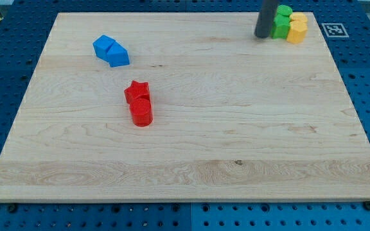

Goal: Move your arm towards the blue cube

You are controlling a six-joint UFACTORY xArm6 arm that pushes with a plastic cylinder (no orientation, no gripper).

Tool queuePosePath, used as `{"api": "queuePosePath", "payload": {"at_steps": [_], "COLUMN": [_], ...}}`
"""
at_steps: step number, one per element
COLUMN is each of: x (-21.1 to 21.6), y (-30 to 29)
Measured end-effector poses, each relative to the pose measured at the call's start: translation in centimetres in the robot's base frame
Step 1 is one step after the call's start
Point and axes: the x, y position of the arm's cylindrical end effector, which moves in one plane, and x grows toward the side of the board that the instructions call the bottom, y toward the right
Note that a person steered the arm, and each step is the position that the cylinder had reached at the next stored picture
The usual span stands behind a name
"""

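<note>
Two blue blocks touch each other at the view's upper left: a blue cube (103,45) and, on its lower right, a second blue block (117,56) with a sloped shape. My rod comes down at the view's top right, and my tip (261,36) rests on the wooden board (236,128) just left of a green block (281,23). The tip is far to the right of the blue blocks, about half the board's width away.
A yellow block (297,28) touches the green block on its right, near the board's top right corner. A red star block (136,92) and a red cylinder (141,112) stand together left of centre, below the blue blocks.
</note>
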Motion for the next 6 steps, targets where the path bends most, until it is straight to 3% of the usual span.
{"api": "queuePosePath", "payload": {"at_steps": [6], "x": [-2.4], "y": [-35.8]}}
